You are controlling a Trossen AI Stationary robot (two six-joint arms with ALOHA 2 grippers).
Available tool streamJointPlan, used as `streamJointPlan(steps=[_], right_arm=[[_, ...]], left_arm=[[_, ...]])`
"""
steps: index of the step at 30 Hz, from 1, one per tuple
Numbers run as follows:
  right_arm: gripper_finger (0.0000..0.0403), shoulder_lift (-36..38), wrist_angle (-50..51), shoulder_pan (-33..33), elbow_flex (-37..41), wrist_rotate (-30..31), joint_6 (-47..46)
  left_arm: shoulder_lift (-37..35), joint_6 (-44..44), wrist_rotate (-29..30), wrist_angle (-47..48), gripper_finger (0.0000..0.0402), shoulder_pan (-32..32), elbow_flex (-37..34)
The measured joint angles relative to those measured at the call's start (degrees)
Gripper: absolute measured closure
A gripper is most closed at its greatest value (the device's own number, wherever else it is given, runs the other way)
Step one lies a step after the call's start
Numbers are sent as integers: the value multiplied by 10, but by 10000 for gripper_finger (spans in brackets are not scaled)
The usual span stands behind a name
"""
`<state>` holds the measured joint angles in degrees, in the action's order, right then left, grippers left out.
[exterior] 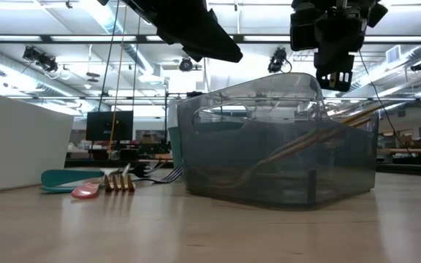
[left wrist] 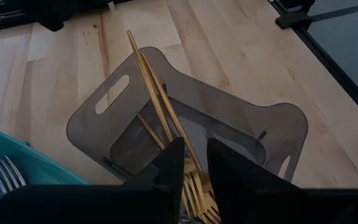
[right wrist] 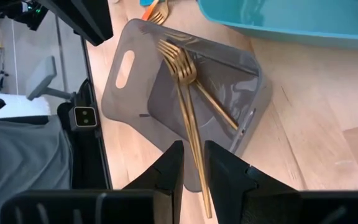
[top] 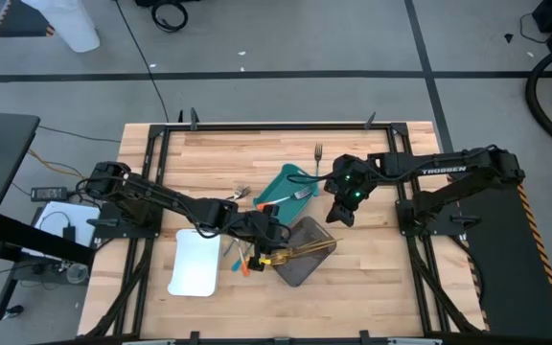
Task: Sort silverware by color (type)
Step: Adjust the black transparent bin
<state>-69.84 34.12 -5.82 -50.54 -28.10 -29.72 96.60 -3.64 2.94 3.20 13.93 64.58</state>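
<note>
Hovering above the grey tray (top: 305, 251), both grippers were recorded over the middle of the wooden table (top: 372, 287). The left gripper (top: 274, 238) was positioned at the tray's near-left corner, its fingers (left wrist: 166, 163) set slightly apart, with nothing visibly gripped between them. The right gripper (top: 339, 213) was held above the tray's far-right corner, its fingers (right wrist: 170, 163) likewise parted by a narrow gap and empty. Gold forks (right wrist: 185, 93) were seen lying inside the grey tray, their long handles angled up and over the tray's rim. In the low view the gold handles (exterior: 298, 146) were visible through the translucent wall, leaning against it. A teal tray (top: 284, 187) was noted just beyond the grey one, a silver-headed fork (top: 302, 194) resting in it. Another fork (top: 318, 156) was logged on the bare wood just past the teal tray. More utensils (top: 242, 257), orange and teal handled, were scattered between the grey tray and a white tray (top: 195, 262).
</note>
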Motion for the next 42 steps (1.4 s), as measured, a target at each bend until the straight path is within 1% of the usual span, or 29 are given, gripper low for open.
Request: streamJointPlan(steps=[24,32,33,37,42], right_arm=[[328,0,-6,0,0,2,-2],[328,5,4,-12,0,-8,-7],[328,5,4,-13,0,-2,-7],[328,5,7,-11,0,4,-16],[328,5,7,-2,0,3,-9]], left_arm=[[0,0,0,0,324,0,0],[0,0,0,-1,324,0,0],[0,0,0,-9,324,0,-1],[0,9,0,-94,324,0,-1],[1,78,0,-198,324,1,0]])
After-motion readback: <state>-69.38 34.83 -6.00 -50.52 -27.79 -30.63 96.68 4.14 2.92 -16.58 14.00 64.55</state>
